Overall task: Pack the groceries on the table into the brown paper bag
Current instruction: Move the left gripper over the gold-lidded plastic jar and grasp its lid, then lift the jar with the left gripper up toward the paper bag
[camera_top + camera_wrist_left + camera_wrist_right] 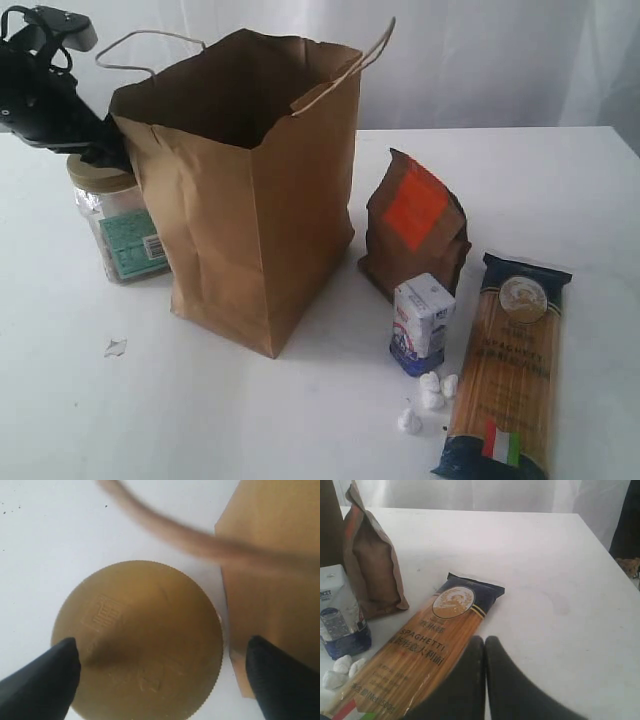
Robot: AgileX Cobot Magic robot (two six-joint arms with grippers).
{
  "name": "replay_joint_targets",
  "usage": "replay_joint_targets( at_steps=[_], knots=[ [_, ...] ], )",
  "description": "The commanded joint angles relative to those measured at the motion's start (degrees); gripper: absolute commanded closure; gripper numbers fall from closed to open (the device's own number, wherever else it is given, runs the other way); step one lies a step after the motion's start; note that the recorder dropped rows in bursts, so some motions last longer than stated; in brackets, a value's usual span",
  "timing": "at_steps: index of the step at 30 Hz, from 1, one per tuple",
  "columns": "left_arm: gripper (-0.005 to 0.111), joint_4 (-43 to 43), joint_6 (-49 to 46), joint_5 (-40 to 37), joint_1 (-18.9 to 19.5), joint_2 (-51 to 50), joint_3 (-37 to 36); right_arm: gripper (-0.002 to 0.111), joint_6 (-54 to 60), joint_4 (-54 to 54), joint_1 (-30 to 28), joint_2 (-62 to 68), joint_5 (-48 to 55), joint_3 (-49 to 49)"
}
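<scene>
Spread left hand (162, 644) straddles one tan-lidded jar (137, 630) beside one brown paper bag (250, 220); right hand (484, 641) pressed together.

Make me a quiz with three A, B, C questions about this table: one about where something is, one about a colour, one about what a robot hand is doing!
1. Where is the clear jar?
A. Inside the brown paper bag
B. On the table beside the bag
C. On top of the spaghetti

2. What colour is the label on the brown pouch?
A. Green
B. Purple
C. Orange-red

3. How is the left tool?
A. Open over the jar lid
B. Shut on a bag handle
C. Holding the carton

Answers: B, the jar stands on the table next to the bag; C, the patch is orange-red; A, its fingers stand wide apart either side of the lid.
</scene>
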State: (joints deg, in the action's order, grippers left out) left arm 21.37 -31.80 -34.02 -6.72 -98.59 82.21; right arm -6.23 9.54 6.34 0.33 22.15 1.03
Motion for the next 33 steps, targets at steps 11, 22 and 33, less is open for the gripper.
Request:
replay_joint_targets(
  at_steps=[11,22,33],
  knots=[
    [0.003,-1.8,-0.2,1.8,-0.3,0.5,0.3,0.108,0.0,0.3,-0.3,-0.3,-0.4,-0.1],
    [0.003,-2.7,-0.2,2.3,-0.3,-0.6,0.3,0.108,0.0,0.3,-0.3,-0.3,-0.4,-0.1],
    [0.003,-0.6,-1.0,1.4,-0.5,-3.5,0.3,0.108,0.0,0.3,-0.3,-0.3,-0.4,-0.1]
  ],
)
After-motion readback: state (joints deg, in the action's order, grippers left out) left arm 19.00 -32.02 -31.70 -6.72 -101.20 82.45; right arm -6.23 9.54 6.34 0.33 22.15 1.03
